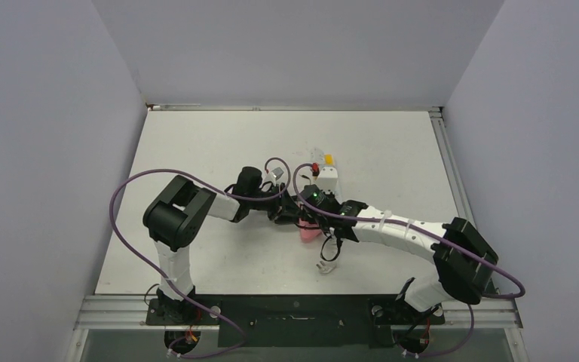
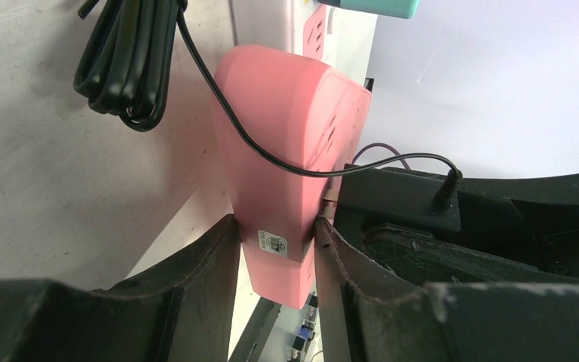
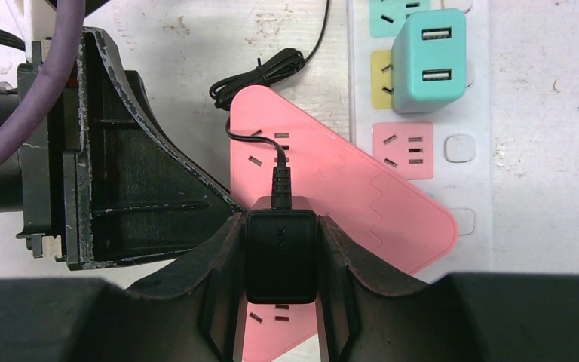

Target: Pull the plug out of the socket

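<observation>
Right wrist view: the right gripper (image 3: 280,256) is pinched on a black plug (image 3: 280,253), one finger on each side of its body. The plug sits against the flat face of a pink socket block (image 3: 347,188) (prongs hidden, so how far it is seated cannot be told). A thin black cord runs from the plug's top across the pink face to a coiled bundle (image 3: 260,72) on the table (image 3: 550,188). One corner of the pink block overlaps a white power strip (image 3: 471,98), which carries a teal adapter (image 3: 430,60) over its yellow outlet. Left wrist view: the left gripper (image 2: 275,249) is clamped on the narrow end of the pink block, both fingers pressed to its sides. Top external view: both arms meet near the table's middle, with the pink block between them and the white strip just beyond.
</observation>
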